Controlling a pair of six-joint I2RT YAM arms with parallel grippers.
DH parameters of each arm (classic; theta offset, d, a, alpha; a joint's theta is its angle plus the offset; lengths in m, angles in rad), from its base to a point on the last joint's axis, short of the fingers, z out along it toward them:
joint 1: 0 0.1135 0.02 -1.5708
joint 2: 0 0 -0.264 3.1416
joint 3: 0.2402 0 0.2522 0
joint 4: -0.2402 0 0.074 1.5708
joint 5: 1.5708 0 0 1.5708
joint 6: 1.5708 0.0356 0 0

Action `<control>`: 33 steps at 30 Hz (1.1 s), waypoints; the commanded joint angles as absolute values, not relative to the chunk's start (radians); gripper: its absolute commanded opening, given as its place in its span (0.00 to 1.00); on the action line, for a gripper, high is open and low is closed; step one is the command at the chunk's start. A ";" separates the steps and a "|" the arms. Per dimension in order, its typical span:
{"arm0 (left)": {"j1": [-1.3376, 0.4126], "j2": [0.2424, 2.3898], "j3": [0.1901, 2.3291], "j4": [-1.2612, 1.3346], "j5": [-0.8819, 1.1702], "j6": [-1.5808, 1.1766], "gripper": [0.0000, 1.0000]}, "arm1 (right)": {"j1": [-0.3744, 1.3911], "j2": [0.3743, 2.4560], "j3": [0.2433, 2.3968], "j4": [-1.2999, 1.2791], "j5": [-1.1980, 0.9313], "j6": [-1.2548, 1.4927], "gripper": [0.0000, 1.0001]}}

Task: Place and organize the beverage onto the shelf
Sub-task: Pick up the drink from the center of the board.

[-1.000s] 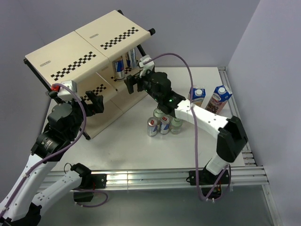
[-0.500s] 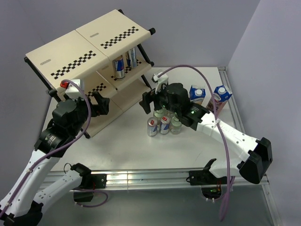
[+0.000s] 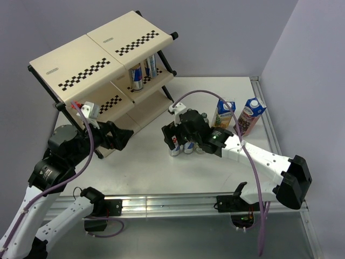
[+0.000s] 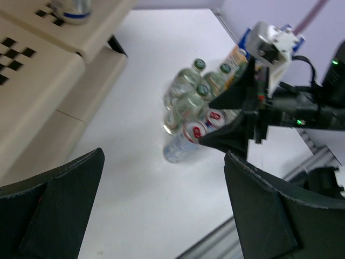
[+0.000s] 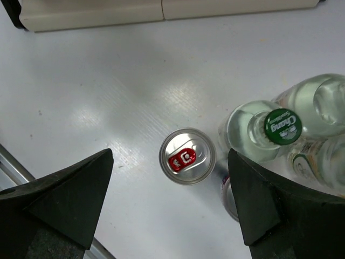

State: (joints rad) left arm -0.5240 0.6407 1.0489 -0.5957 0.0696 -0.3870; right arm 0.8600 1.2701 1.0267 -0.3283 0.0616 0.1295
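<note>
Right claw [image 3: 171, 138] has left the shelf [image 3: 108, 54] and now hangs over a can [image 5: 187, 156], jaws apart, likely the next pick-up. Left claw [image 3: 123, 136] gapes too.

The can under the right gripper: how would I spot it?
Find the cream shelf, then the bunch of drinks on the white table beside it. The can stands at the bunch's left end under the open right gripper, with a red-tabbed silver top, unlike the green-capped bottles.

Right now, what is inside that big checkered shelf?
Two slim cans stand upright on the middle tier of the shelf, near its right end. The top panel hides the back of the tiers, so anything deeper in cannot be seen.
</note>
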 commanded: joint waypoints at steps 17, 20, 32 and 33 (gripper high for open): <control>-0.522 0.535 0.836 -0.483 0.265 -0.388 0.99 | 0.936 1.276 0.873 -0.181 0.207 0.256 0.90; -0.522 0.537 0.825 -0.472 0.276 -0.384 1.00 | 0.939 1.296 0.870 -0.172 0.202 0.255 0.89; -0.522 0.518 0.815 -0.463 0.267 -0.387 1.00 | 0.962 1.362 0.822 -0.036 0.334 0.317 0.86; -0.522 0.517 0.815 -0.463 0.268 -0.387 1.00 | 0.971 1.361 0.796 -0.011 0.345 0.330 0.85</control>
